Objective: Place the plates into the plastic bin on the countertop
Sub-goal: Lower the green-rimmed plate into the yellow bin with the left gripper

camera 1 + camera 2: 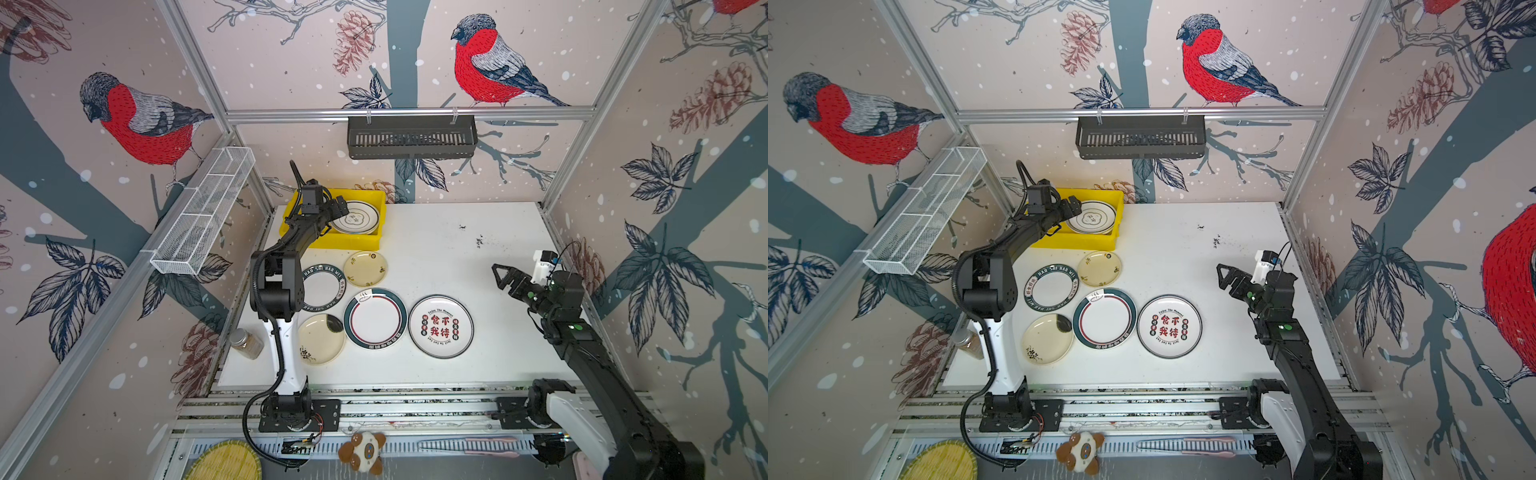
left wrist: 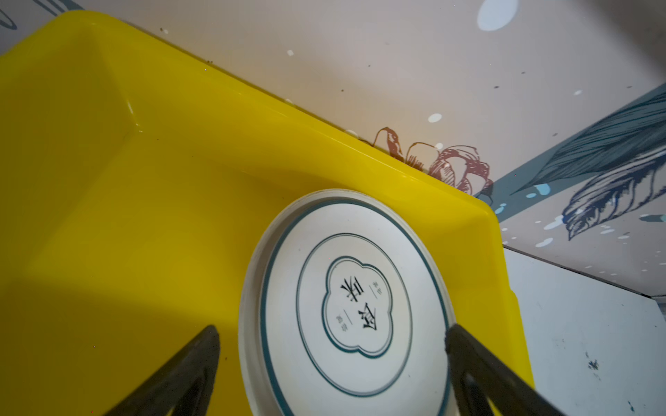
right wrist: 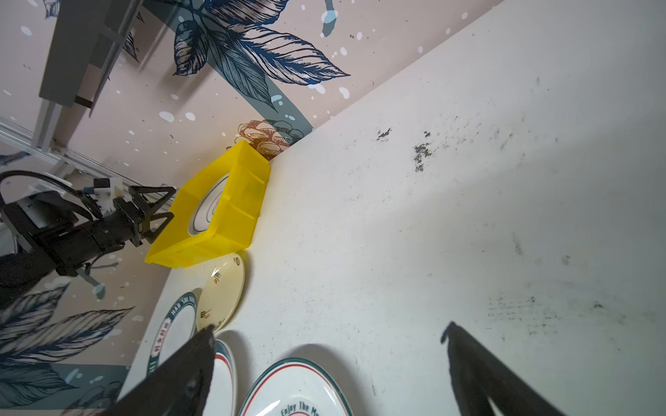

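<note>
The yellow plastic bin [image 1: 360,242] stands at the back left of the white countertop [image 1: 457,249]. A white plate with teal rings [image 1: 355,217] lies inside the bin [image 2: 144,216]. My left gripper [image 1: 340,205] hovers open just over that plate [image 2: 353,306], its fingers spread and gripping nothing. On the countertop lie several plates: a small cream one [image 1: 365,269], a black-rimmed lettered one [image 1: 326,289], a green-rimmed one [image 1: 375,319], one with red writing [image 1: 440,326] and a cream one with a dark blot [image 1: 321,338]. My right gripper [image 1: 498,276] hangs open and empty at the right.
A glass jar [image 1: 246,343] stands by the left arm's base. A white wire basket [image 1: 208,208] and a black slotted basket [image 1: 411,137] hang on the walls. A woven bamboo disc [image 1: 226,461], a plush toy [image 1: 363,451] and pink tongs [image 1: 469,446] lie beyond the front rails.
</note>
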Motion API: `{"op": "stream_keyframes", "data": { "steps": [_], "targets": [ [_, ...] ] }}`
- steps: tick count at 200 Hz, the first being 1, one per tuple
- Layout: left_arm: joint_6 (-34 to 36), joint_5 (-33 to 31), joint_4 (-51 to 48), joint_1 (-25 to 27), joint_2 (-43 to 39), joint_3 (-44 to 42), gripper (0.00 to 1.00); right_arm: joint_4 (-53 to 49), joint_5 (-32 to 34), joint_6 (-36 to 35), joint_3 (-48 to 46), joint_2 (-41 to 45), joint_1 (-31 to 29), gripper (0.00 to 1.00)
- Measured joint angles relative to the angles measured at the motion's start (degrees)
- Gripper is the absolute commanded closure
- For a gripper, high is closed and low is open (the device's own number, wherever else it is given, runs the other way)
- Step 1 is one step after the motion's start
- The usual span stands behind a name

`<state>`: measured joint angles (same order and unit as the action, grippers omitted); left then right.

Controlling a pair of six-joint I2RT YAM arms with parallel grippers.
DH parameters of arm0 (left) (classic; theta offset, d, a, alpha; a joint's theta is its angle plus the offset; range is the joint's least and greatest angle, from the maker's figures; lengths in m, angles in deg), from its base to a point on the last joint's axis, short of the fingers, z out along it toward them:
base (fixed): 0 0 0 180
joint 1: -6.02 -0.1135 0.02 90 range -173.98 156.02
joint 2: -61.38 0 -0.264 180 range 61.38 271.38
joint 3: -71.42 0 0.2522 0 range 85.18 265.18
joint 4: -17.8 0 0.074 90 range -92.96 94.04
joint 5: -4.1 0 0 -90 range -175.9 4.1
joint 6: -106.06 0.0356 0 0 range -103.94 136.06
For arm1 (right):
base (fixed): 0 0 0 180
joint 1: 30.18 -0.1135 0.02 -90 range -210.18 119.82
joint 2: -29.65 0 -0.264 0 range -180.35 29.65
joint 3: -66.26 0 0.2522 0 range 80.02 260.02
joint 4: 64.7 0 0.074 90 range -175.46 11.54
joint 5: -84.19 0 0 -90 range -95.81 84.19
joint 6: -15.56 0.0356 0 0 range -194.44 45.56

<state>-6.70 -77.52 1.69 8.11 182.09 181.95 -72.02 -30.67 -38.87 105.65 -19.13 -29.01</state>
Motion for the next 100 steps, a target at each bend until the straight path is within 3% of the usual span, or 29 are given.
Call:
{"op": "stream_keyframes", "data": {
  "steps": [24, 100],
  "targets": [
    [0.98, -1.18, 0.76, 1.07, -5.57, -5.22, 0.03, -0.31, -2.71, 2.21, -1.11, -0.55, 0.98, 0.00],
    [-0.87, -4.66, 14.36, 6.03, -33.62, -35.98, 0.03, -3.13, -5.35, 4.66, -1.73, -2.78, 0.87, 0.01]
  ]
}}
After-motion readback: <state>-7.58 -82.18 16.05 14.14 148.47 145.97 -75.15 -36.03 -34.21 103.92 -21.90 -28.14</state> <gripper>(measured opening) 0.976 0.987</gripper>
